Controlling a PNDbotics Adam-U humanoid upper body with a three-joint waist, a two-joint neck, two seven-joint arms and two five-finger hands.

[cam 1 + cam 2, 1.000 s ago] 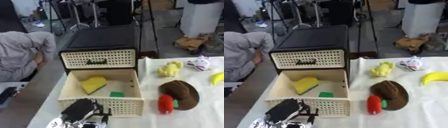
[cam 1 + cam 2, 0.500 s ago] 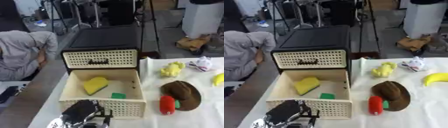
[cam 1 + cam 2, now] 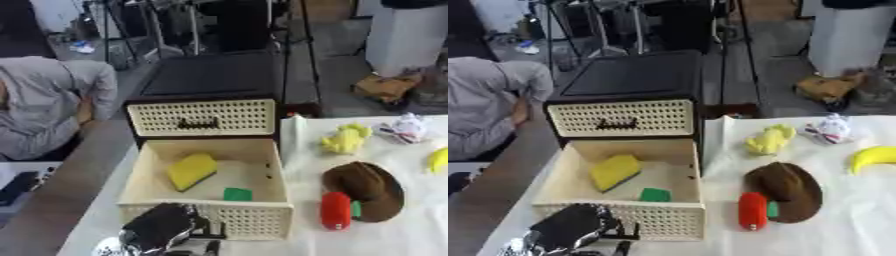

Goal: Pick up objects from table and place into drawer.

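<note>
drawer [image 3: 140, 172]: 1 | banana [image 3: 873, 157]: 1 | red cylinder [image 3: 752, 210]: 1 (table) | yellow sponge [image 3: 191, 170]: 1

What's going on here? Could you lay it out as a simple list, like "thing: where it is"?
drawer: pulled open in front of the black cabinet
in the drawer: yellow wedge, small green block
on the white table: red cylinder beside a brown hat-like thing, yellow soft toy, banana, small white toy
left hand: at the drawer's front wall, bottom edge of the view, nothing seen held
right hand: not in view
</note>
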